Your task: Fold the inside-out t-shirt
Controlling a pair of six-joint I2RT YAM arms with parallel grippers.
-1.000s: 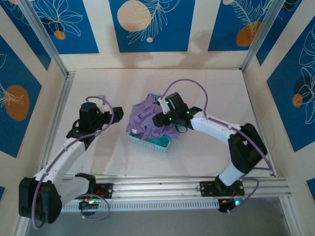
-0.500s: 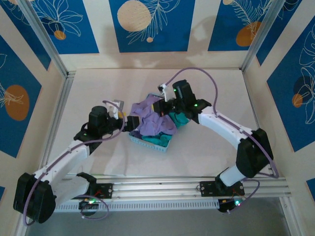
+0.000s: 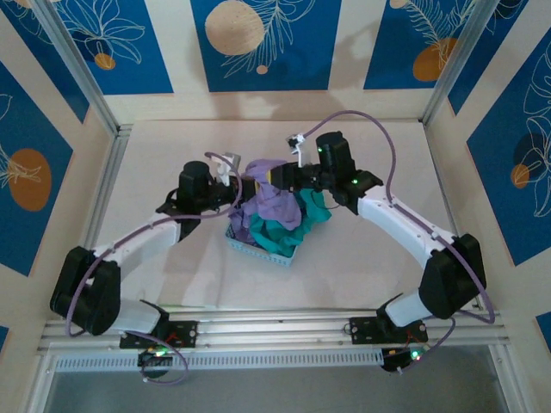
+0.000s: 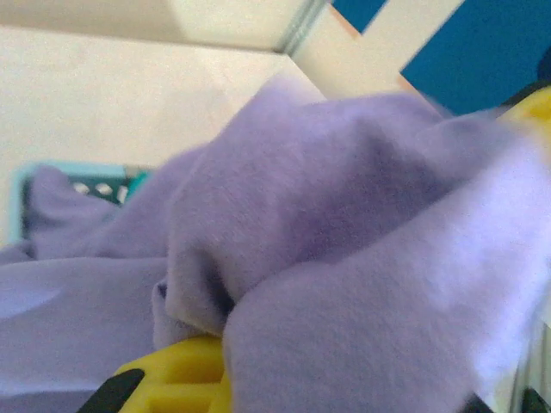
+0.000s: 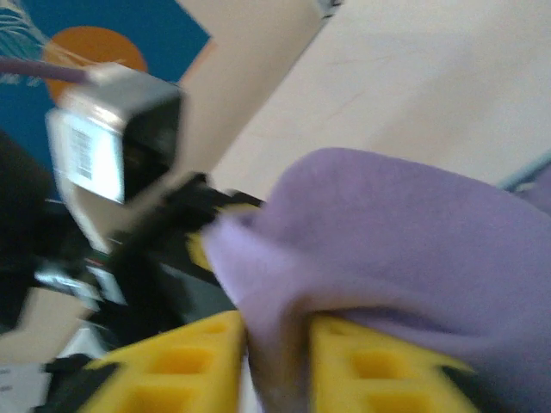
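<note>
The inside-out t-shirt [image 3: 274, 205] is a bunched lavender cloth hanging over the light-blue basket [image 3: 256, 249], held up between both grippers. My left gripper [image 3: 249, 187] meets its left upper edge; in the left wrist view the cloth [image 4: 344, 215] drapes over one yellow finger [image 4: 172, 383] and hides the other. My right gripper [image 3: 278, 176] [image 5: 277, 340] is shut on a fold of the shirt [image 5: 405, 232], pinched between its two yellow fingers. The two grippers stand close together, facing each other.
A teal-green garment [image 3: 297, 225] lies in the basket under and to the right of the shirt. The basket sits mid-table on the pale tabletop [image 3: 370, 267]. Metal frame posts [image 3: 103, 185] and patterned walls bound the table.
The left arm has swung in over the basket, and the right gripper has risen. The left gripper, open before, has closed on the shirt's left edge. The shirt has risen, uncovering more of the teal garment.
</note>
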